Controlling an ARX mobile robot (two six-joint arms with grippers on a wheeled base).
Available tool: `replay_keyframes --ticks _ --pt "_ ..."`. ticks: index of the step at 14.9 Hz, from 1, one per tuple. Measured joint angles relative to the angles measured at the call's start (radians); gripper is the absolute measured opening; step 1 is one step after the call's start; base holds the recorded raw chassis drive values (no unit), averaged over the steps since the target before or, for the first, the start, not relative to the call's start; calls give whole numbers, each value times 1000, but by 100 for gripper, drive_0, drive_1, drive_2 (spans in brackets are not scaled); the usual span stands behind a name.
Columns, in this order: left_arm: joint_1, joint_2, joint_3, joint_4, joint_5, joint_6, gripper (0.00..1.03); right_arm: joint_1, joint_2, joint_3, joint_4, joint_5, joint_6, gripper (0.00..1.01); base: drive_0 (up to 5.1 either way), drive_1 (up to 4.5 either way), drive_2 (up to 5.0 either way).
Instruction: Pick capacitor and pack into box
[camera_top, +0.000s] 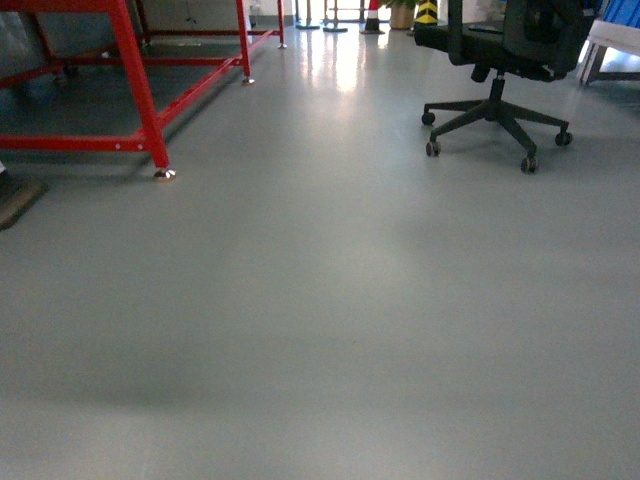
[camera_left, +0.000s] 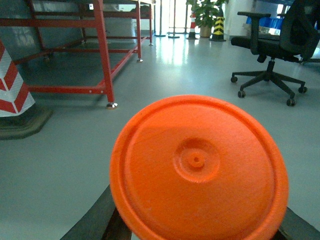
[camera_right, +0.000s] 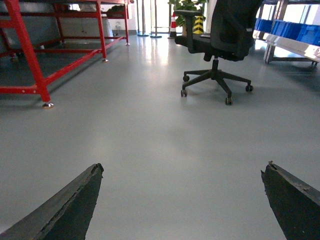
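The capacitor (camera_left: 199, 170), an orange round piece with a small raised hub, fills the lower left wrist view, seen face-on. My left gripper (camera_left: 200, 227) is shut on it, and dark fingers (camera_left: 102, 220) show at its lower left and lower right edges. In the right wrist view my right gripper (camera_right: 184, 169) hangs open over bare grey floor, its two dark fingertips (camera_right: 92, 182) wide apart with nothing between them. The box is out of view. Neither gripper shows in the head view.
A red metal frame (camera_top: 135, 80) stands at the left, with a red-and-white striped cone (camera_left: 12, 85) near it. A black office chair (camera_top: 500, 60) on castors is at the back right. Blue bins (camera_right: 290, 30) sit on a rack at far right. Grey floor (camera_top: 320, 300) lies ahead.
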Motion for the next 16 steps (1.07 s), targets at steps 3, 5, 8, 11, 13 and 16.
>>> replay_keyframes --ticks 3,5,8,11,13,16 --pt "0 0 0 -5 -3 0 44 0 0 0 4 0 0 98 -495 246 246" --pt "0 0 0 -3 0 0 44 0 0 0 -1 0 0 98 -495 246 246" --pt "0 0 0 -5 0 0 44 0 0 0 1 0 0 98 -495 246 246" --pt "0 0 0 -4 -1 0 44 0 0 0 1 0 0 98 -495 246 246" --pt "0 0 0 -3 0 0 44 0 0 0 0 0 0 98 -495 246 246" --pt "0 0 0 -5 -1 0 44 0 0 0 -2 0 0 98 -495 246 246"
